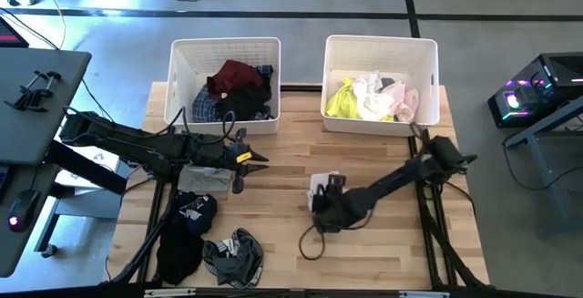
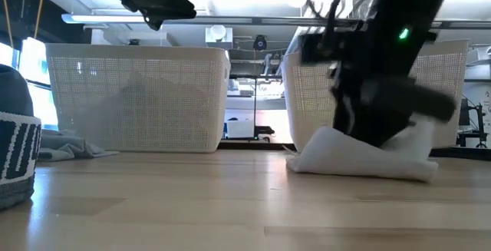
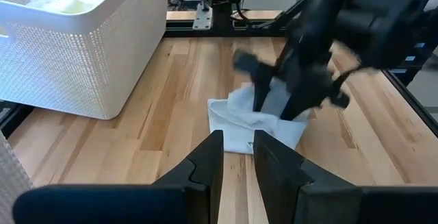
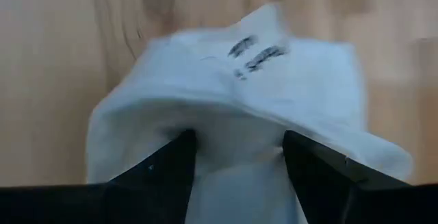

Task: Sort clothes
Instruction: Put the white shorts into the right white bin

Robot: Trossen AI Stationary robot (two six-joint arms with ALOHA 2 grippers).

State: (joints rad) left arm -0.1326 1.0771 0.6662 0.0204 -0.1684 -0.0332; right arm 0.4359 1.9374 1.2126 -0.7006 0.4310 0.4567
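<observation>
From above, your right gripper (image 1: pixel 321 191) is down on the white cloth (image 1: pixel 319 183) at the table's middle, six o'clock from the right bin (image 1: pixel 428 61). Its wrist view shows spread fingers (image 4: pixel 164 172) around a fold, not pinching. Your left gripper (image 3: pixel 236 166) waits, fingers slightly apart, holding nothing.

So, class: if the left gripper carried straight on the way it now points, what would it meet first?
Probably the white garment lying on the table, with the right gripper down on it. The bare wood between looks free, though depth is hard to judge.
</observation>
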